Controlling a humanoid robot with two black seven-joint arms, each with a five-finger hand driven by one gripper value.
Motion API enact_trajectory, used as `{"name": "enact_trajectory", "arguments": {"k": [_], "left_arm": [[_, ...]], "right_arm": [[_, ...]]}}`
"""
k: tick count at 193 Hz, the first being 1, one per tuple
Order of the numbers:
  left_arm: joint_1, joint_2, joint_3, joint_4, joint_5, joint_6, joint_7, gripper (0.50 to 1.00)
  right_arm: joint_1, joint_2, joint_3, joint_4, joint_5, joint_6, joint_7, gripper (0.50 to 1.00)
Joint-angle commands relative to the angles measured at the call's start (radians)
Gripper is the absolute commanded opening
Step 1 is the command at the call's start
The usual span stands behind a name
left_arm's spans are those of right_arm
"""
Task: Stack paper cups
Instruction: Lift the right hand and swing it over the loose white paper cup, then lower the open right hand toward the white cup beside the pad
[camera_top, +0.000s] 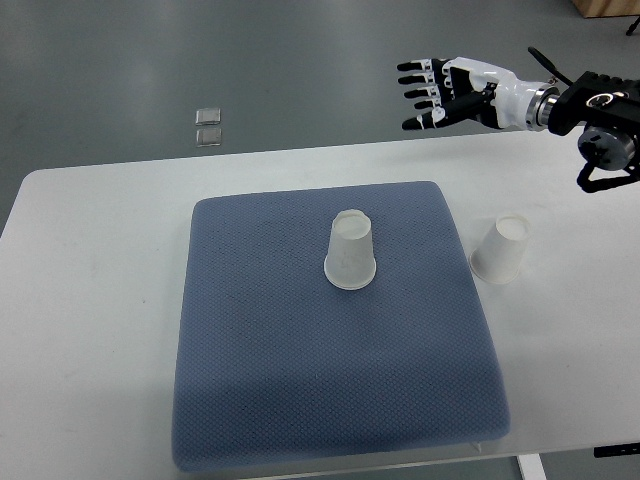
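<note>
A white paper cup stands upside down near the middle of the blue mat. A second white paper cup stands upside down on the white table, just right of the mat. My right hand hovers beyond the table's far edge, up and to the right of the first cup, fingers spread and holding nothing. Its arm enters from the right edge. The left arm does not show.
The white table carries the mat, with bare surface on the left and right. Two small clear squares lie on the grey floor beyond the table. A brown box corner shows at the top right.
</note>
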Motion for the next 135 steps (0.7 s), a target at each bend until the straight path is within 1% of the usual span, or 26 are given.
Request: {"name": "enact_trajectory", "arguments": {"k": [1,17,26,27,28,30,39,49,50,58,68,69,73,104,135], "left_arm": [[-0.003,0.0,0.0,-0.006,0.002,-0.001,0.0,1.0],[-0.004,0.0,0.0,-0.019,0.002,-0.001,0.0,1.0],[-0.004,0.0,0.0,-0.019,0.002,-0.001,0.0,1.0],[-0.004,0.0,0.001,-0.023,0.002,-0.001,0.0,1.0],[-0.004,0.0,0.0,-0.022,0.002,-0.001,0.0,1.0],[-0.004,0.0,0.0,-0.022,0.002,-0.001,0.0,1.0],[-0.004,0.0,0.0,-0.023,0.002,-0.001,0.0,1.0],[-0.004,0.0,0.0,-0.023,0.002,-0.001,0.0,1.0],[-0.004,0.0,0.001,-0.023,0.002,-0.006,0.0,1.0],[-0.004,0.0,0.001,-0.023,0.002,-0.015,0.0,1.0],[-0.004,0.0,0.001,-0.023,0.002,-0.015,0.0,1.0],[-0.004,0.0,0.004,-0.023,0.002,-0.027,0.0,1.0],[-0.004,0.0,0.004,-0.023,0.002,-0.032,0.0,1.0],[-0.004,0.0,0.004,-0.022,0.002,-0.037,0.0,1.0],[-0.004,0.0,0.004,-0.022,0.002,-0.037,0.0,1.0]], "right_arm": [[0.201,-0.006,-0.271,0.118,-0.13,0.031,-0.026,0.928],[0.351,0.009,-0.427,0.218,-0.195,0.045,-0.067,0.928],[0.351,0.009,-0.427,0.218,-0.195,0.045,-0.067,0.928],[0.43,0.027,-0.506,0.277,-0.207,0.069,-0.105,0.928],[0.449,0.034,-0.522,0.288,-0.209,0.077,-0.114,0.928],[0.45,0.034,-0.522,0.288,-0.209,0.077,-0.115,0.928],[0.529,0.064,-0.585,0.328,-0.219,0.114,-0.15,0.928],[0.529,0.064,-0.585,0.328,-0.219,0.114,-0.15,0.928],[0.599,0.089,-0.631,0.357,-0.235,0.15,-0.168,0.928],[0.644,0.104,-0.66,0.382,-0.247,0.18,-0.173,0.928],[0.644,0.104,-0.66,0.382,-0.247,0.18,-0.173,0.928],[0.695,0.124,-0.691,0.397,-0.258,0.218,-0.174,0.928],[0.712,0.129,-0.7,0.402,-0.262,0.232,-0.176,0.928],[0.827,0.129,-0.723,0.443,-0.267,0.232,-0.187,0.928],[0.901,0.118,-0.749,0.48,-0.265,0.232,-0.188,0.928]]}}
